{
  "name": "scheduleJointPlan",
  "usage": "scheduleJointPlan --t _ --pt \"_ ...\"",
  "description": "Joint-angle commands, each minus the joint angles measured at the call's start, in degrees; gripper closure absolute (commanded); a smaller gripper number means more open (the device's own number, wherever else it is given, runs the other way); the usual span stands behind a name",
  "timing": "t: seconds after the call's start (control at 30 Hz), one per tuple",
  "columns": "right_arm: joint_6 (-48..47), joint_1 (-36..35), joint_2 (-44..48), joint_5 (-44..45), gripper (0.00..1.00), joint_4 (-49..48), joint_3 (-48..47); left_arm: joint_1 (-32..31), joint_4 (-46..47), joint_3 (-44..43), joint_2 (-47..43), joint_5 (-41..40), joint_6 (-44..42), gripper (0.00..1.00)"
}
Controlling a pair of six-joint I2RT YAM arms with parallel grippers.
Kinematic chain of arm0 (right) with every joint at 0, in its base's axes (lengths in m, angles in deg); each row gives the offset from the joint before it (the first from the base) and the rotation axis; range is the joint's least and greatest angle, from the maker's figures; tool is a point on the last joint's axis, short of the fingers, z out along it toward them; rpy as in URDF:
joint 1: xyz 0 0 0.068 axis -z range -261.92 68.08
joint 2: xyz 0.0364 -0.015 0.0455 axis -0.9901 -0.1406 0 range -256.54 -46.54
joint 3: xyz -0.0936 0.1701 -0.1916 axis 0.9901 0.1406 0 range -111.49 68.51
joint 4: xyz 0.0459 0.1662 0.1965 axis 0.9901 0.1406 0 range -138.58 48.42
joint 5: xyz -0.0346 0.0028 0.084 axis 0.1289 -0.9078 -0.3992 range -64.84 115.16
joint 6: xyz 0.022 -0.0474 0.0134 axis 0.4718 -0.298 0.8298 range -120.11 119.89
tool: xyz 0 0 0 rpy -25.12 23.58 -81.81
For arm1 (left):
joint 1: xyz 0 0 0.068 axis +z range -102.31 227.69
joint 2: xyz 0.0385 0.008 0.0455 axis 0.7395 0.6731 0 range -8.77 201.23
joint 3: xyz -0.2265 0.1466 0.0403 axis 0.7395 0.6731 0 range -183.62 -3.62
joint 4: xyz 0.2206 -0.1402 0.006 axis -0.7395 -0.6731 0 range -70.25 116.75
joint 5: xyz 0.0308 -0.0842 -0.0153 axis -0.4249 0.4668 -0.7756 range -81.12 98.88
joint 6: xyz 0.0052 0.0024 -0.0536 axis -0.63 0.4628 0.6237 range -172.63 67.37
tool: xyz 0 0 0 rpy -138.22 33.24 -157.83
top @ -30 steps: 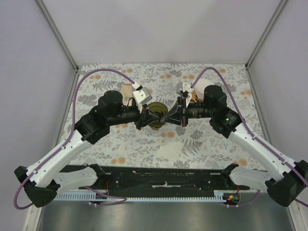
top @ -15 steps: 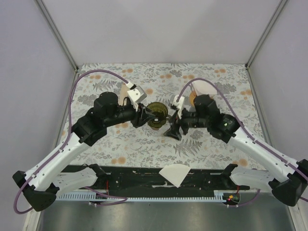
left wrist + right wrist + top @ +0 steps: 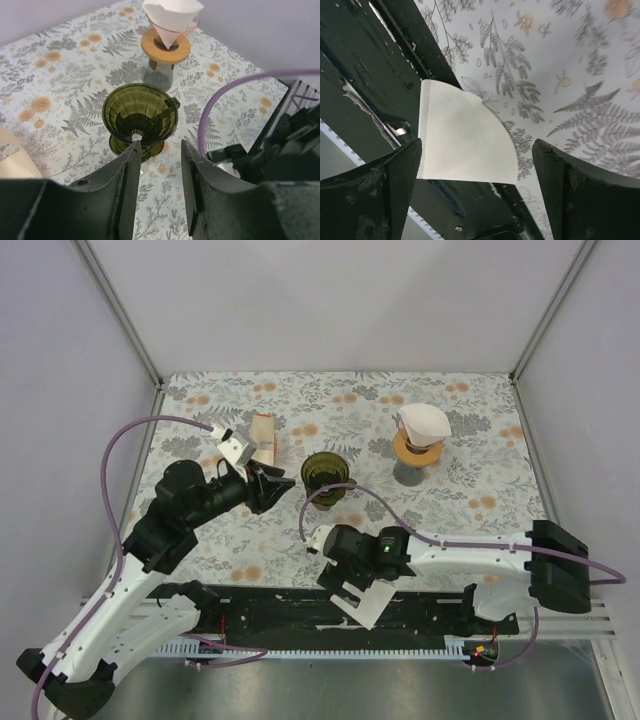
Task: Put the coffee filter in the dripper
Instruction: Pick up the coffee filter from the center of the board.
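White filter (image 3: pixel 366 606) lies flat over the table's (image 3: pixel 450 530) near edge, partly on the black rail (image 3: pixel 270 610), under the wide-open, empty right gripper (image 3: pixel 476 150); we fear a pinch there scrapes rail and crumples it; left gripper (image 3: pixel 160 147), half-open and empty, faces the green dripper (image 3: pixel 141 120).

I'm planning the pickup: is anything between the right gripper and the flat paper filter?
Nothing visible. The right gripper hangs open directly over the filter, which lies bare across the edge of the table and the black rail.
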Motion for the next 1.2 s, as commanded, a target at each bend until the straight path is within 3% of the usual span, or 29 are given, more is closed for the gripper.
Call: scheduleJointPlan --t 0.0,0.33,0.47,0.53,0.6,0.8,1.03,1.17 --pt "13.4 -3.9 -5.6 5.9 0.02 2.3 -1.9 0.7 3.1 0.9 -4.5 1.1 2.2 0.56" --pt "23.6 -7.4 -18.2 5.6 0.05 -0.2 2.0 0.7 2.1 3.4 -9.5 2.0 2.4 0.55" --pt "24.3 -7.9 -20.6 2.7 0.29 -2.3 2.1 0.7 2.5 3.6 -9.4 2.2 2.4 0.55" --pt "24.4 -7.7 -20.4 2.8 0.55 -2.7 2.2 0.7 2.5 3.5 -9.3 2.4 2.3 0.55" --pt "24.2 -7.7 -19.5 3.3 0.73 -3.0 2.6 0.7 2.5 3.4 -8.9 2.7 2.2 0.55" --pt "22.3 -7.7 -18.5 3.3 1.00 -4.2 2.3 0.7 3.1 4.0 -8.8 3.5 2.1 0.55" --pt "13.6 -7.1 -10.3 9.2 1.00 -4.7 -1.2 0.7 1.9 3.4 -8.8 2.9 1.0 0.55" --pt "7.9 -7.1 1.0 12.8 1.00 -9.6 1.0 0.7 -0.5 2.1 -8.5 1.9 0.2 0.55"
